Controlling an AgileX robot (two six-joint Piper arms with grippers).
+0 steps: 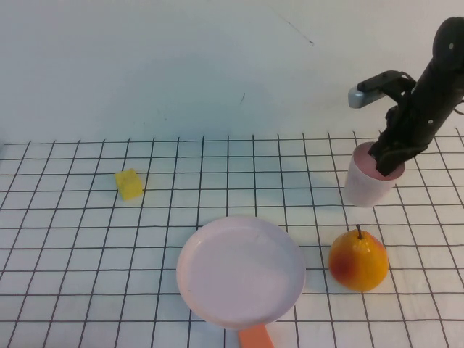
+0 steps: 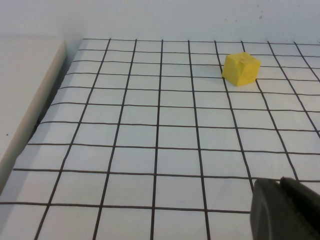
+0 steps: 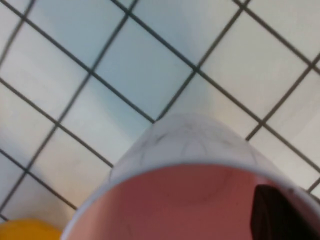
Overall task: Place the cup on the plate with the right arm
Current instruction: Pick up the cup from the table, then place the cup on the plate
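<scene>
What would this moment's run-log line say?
right gripper: at rim of pale pink plastic cup, one finger inside | round pink plate: bare | left gripper: parked high over grid

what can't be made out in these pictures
- High view: the right gripper reaches into the pale pink plastic cup; the arm hides its fingertips.
- Right wrist view: the cup fills the lower part of the frame, with one dark finger inside.
- Left wrist view: the left gripper is cut off at the edge.
- High view: the orange piece below the round pink plate is cropped.

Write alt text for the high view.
The right gripper grips the tilted pink cup by its rim, right of the empty pink plate. A pear and yellow block lie nearby; the left gripper is unseen.
</scene>
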